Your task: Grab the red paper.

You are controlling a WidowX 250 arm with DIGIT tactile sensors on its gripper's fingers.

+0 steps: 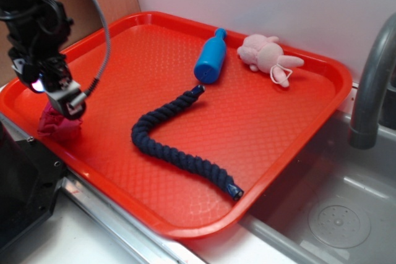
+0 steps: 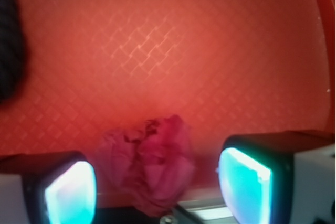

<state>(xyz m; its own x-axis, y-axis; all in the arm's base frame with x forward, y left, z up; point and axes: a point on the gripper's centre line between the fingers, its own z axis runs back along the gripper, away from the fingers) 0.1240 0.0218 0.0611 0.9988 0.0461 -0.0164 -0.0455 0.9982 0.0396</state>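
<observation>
Gripper (image 2: 157, 192) open, jaws standing either side of red paper (image 2: 152, 163), pads not visibly touching it. Red paper, dark crumpled wad, sits on orange-red tray (image 1: 260, 128) at its near-left edge, directly under gripper (image 1: 60, 104). Dark blue rope (image 1: 176, 149) curls mid-tray; blue bottle (image 1: 210, 60) and pink plush toy (image 1: 267, 55) lie near far rim. Sink (image 1: 334, 214) right of tray.

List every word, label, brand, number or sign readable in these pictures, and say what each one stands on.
None: no readable text shows in either view.
The orange-red tray, blue bottle, dark blue rope, pink plush toy and red paper bear no lettering.
The end effector shows only glowing pads, without markings.
The faucet and sink show none either.
</observation>
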